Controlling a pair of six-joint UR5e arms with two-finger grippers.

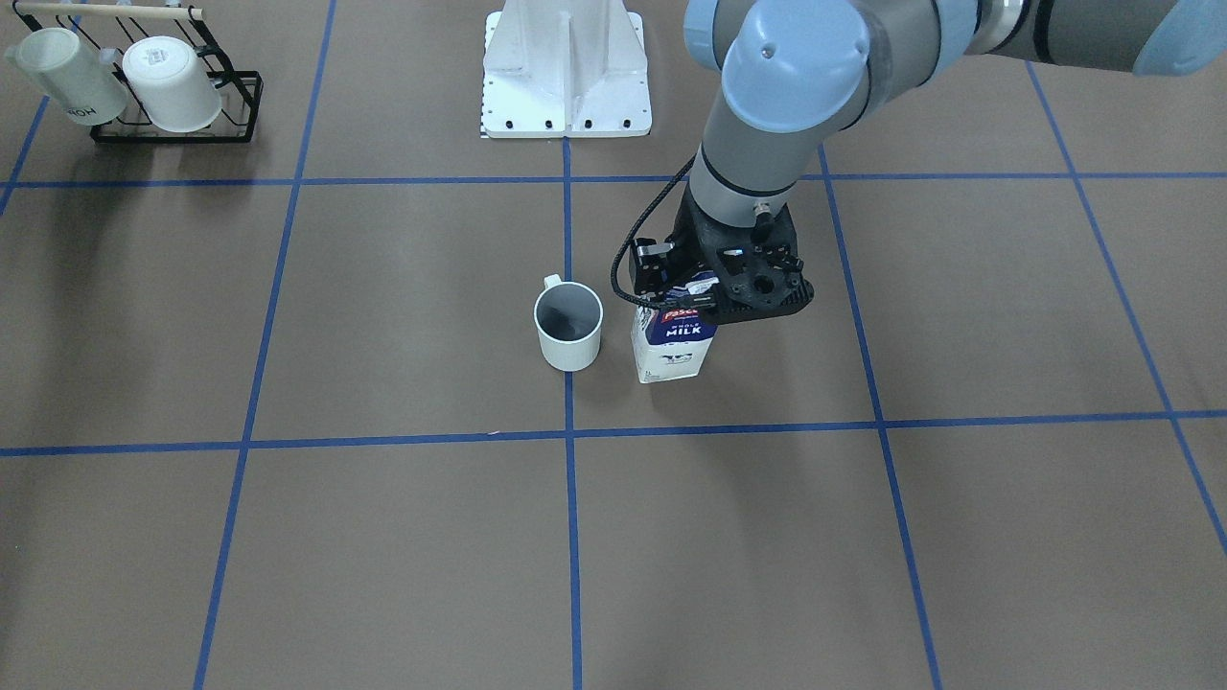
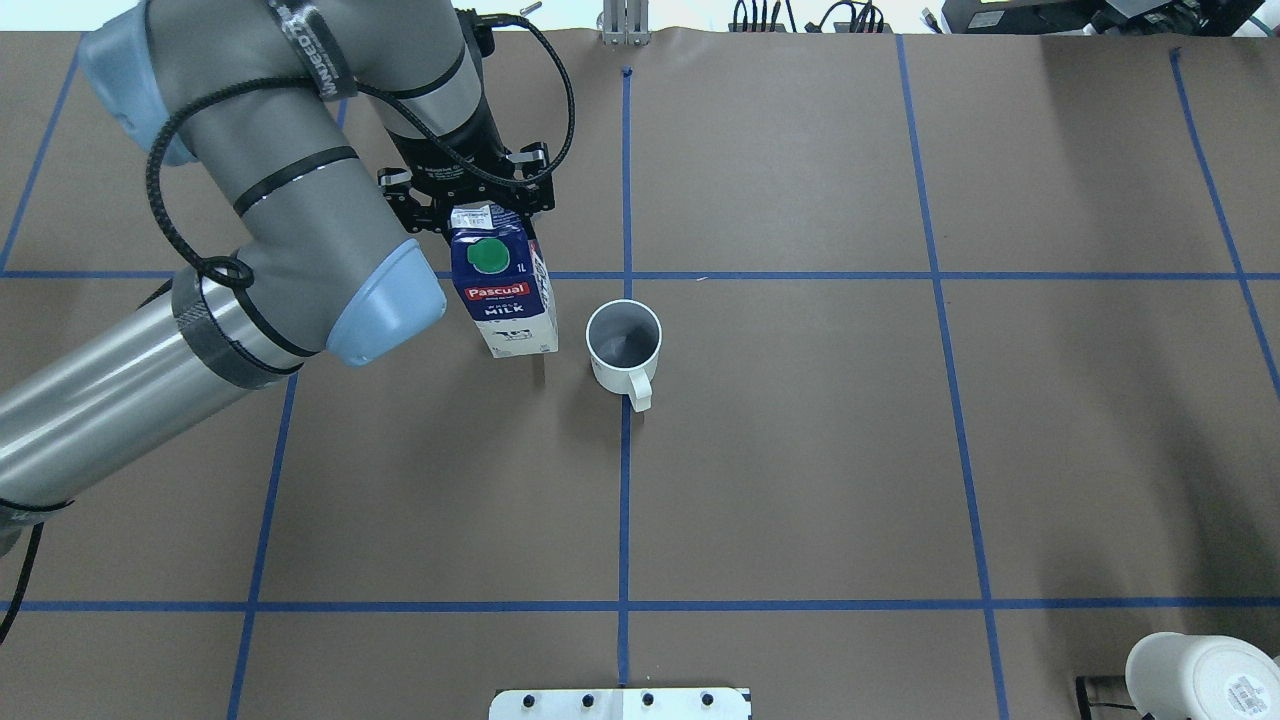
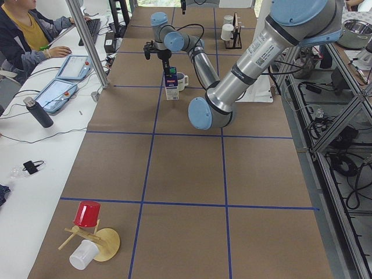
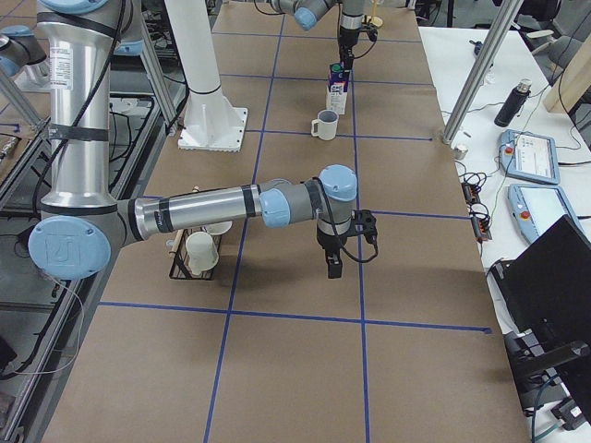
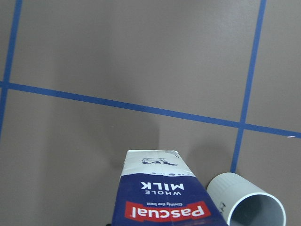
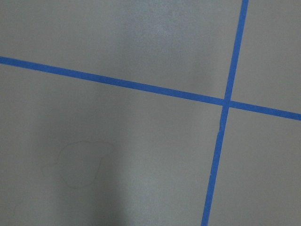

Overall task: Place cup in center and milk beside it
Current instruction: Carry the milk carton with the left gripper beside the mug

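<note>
The cup (image 1: 568, 331), a plain white mug with a grey inside, stands upright on the central blue tape line (image 2: 624, 450); it also shows in the overhead view (image 2: 622, 345) and the left wrist view (image 5: 247, 205). The milk (image 2: 503, 295), a blue and white Pascual carton with a green cap, is upright close beside the cup, not touching it (image 1: 671, 350). Its base is held above the table. My left gripper (image 2: 480, 215) is shut on the carton's top ridge. My right gripper (image 4: 332, 268) hangs over bare table; I cannot tell whether it is open.
A black rack (image 1: 173, 91) with two other white mugs stands at a table corner. The robot's white base plate (image 1: 566, 77) sits behind the cup. A red cup (image 3: 87, 214) on a wooden stand is at the far end.
</note>
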